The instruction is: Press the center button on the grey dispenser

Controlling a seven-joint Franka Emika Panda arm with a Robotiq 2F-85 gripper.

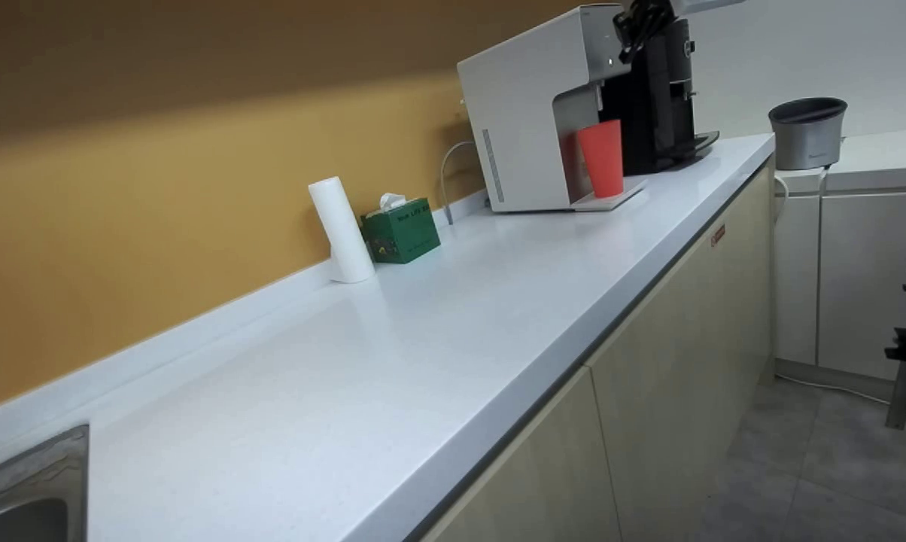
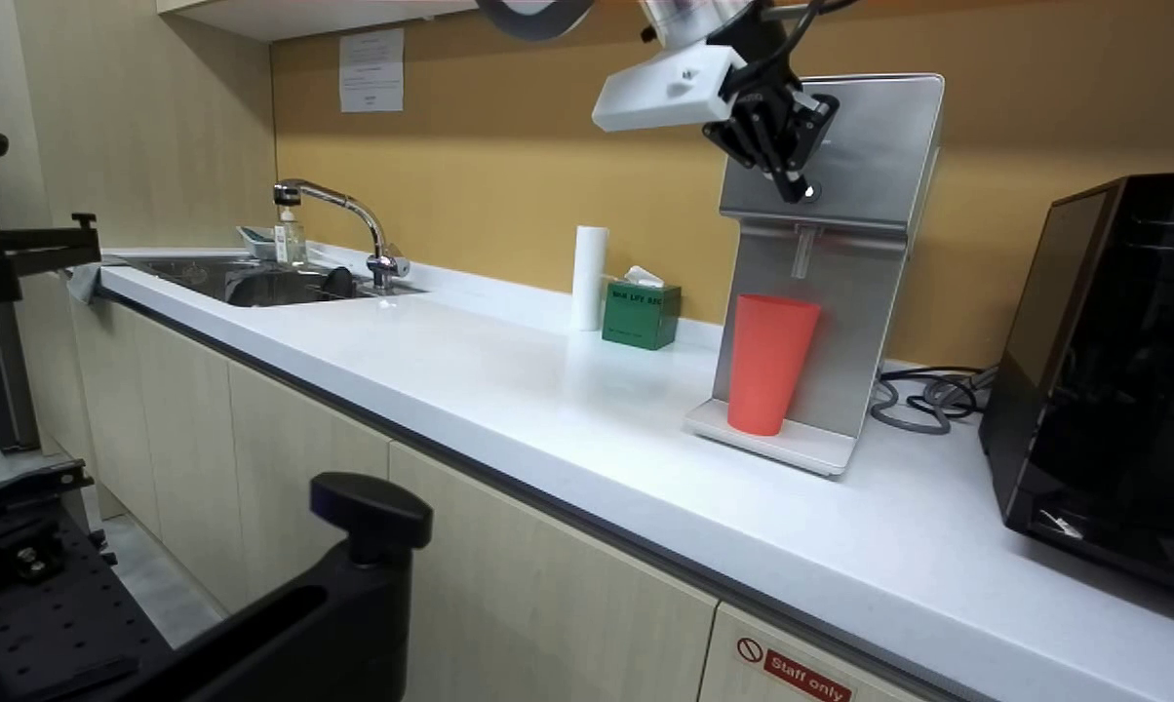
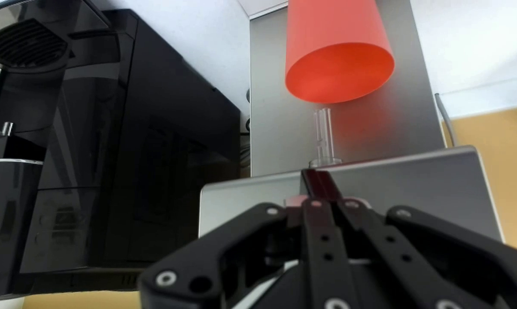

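You've got a long white counter (image 2: 450, 339) running along a mustard wall (image 2: 489, 195), with pale wooden cupboards (image 2: 538, 575) below. Count for you: one paper roll (image 2: 588, 280), one green tissue box (image 2: 636, 317), one black coffee machine (image 2: 1114, 380), one red cup (image 2: 770, 366). In an exterior view, 12 at the top, the sink (image 2: 187, 273) with its one tap (image 2: 382, 261) sits around 9 o'clock and your grey dispenser (image 2: 852, 292) around 2. The tissue box has a white tissue (image 2: 644, 277) poking out; the cup stands on the dispenser's tray (image 2: 821, 447), and the wrist view looks into its red inside. Your pincer (image 2: 792, 189) is pinched together, tips right beside the dispenser's round button (image 2: 813, 193). Can't tell if they touch it.
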